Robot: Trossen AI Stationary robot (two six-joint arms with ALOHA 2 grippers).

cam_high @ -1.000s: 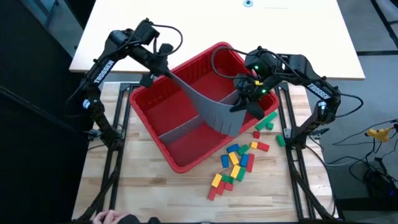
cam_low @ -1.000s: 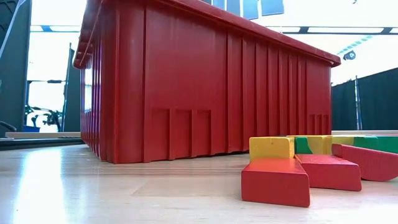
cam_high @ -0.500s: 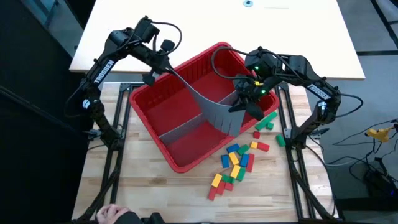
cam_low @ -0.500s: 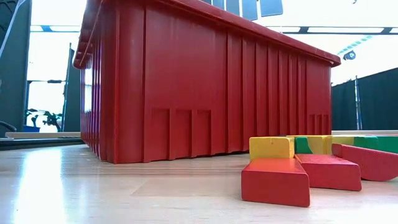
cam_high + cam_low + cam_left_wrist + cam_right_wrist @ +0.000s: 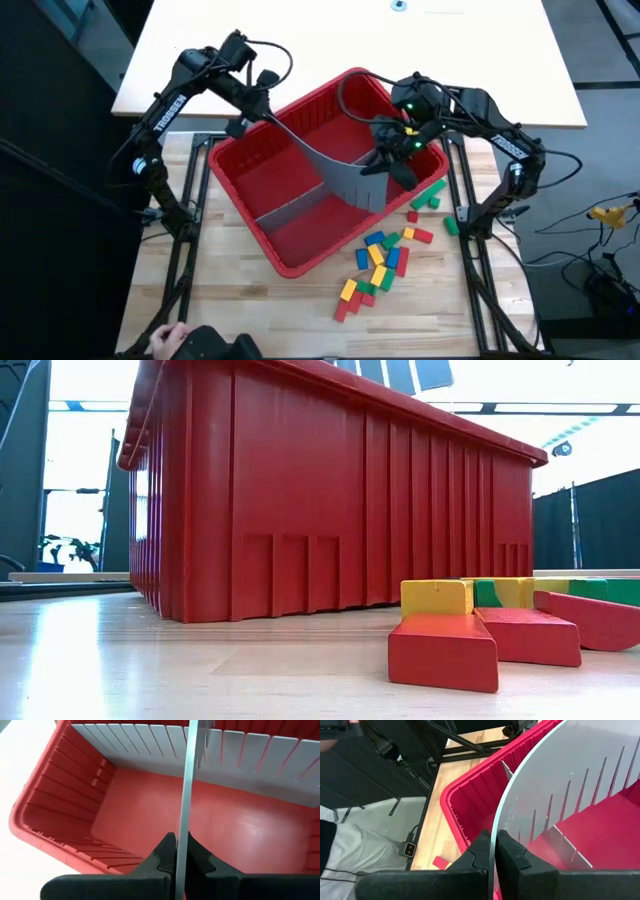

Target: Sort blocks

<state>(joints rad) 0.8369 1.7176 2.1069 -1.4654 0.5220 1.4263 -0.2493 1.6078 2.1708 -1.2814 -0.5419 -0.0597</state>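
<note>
Wooden table [image 5: 250, 310]: I'm pinching both ends of the bent grey slotted divider [image 5: 335, 170] with left gripper [image 5: 262, 108] and right gripper [image 5: 385, 160] over the red bin [image 5: 290, 262], probably seating it; blocks [image 5: 380, 255] waiting beside the bin.

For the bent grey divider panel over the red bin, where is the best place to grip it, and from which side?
Probably by its thin top edge near each end, coming from above. The grey panel stands on edge and bows across the red bin, so only that edge is free. The left tool and right tool are shut on it this way, one per end.
</note>
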